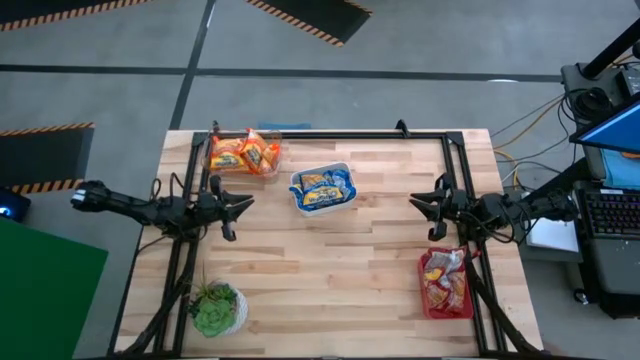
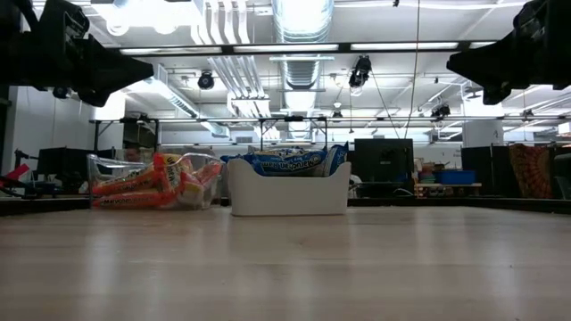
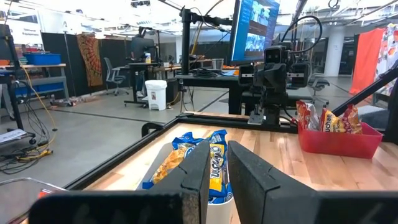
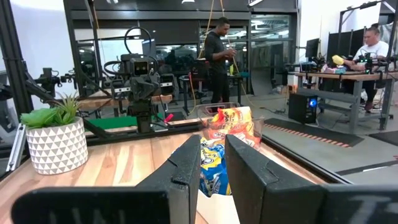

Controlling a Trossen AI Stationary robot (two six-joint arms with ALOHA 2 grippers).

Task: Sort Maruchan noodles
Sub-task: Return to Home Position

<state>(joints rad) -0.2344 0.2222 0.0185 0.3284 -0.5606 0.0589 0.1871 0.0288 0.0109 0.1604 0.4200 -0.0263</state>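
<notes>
We find no Maruchan noodles loose on the counter [image 1: 330,270]. The orange packets [image 1: 243,154] sit in the clear bin [image 1: 212,160] at the far-left corner, the blue packets [image 1: 322,186] in the white bin [image 1: 298,200] near the middle of the far edge, and the red packets [image 1: 443,278] in the red bin [image 1: 446,315] by the near-right corner. The left gripper [image 1: 240,208] hangs just inside the left edge and the right gripper [image 1: 422,208] just inside the right edge, pointing at each other across the white bin. In each wrist view the fingers stand a narrow gap apart with nothing between them. We judge that what matters now is the line between the two grippers, and the white bin lies under it. The white bin sits mostly to the far side of that line, nearer the left gripper; the clear bin is beyond the left arm, and the red bin is beside the right arm toward the near edge. Each arm should therefore be able to draw back toward its own edge without crossing a bin. A potted plant [image 1: 217,310] stands at the near-left corner.
</notes>
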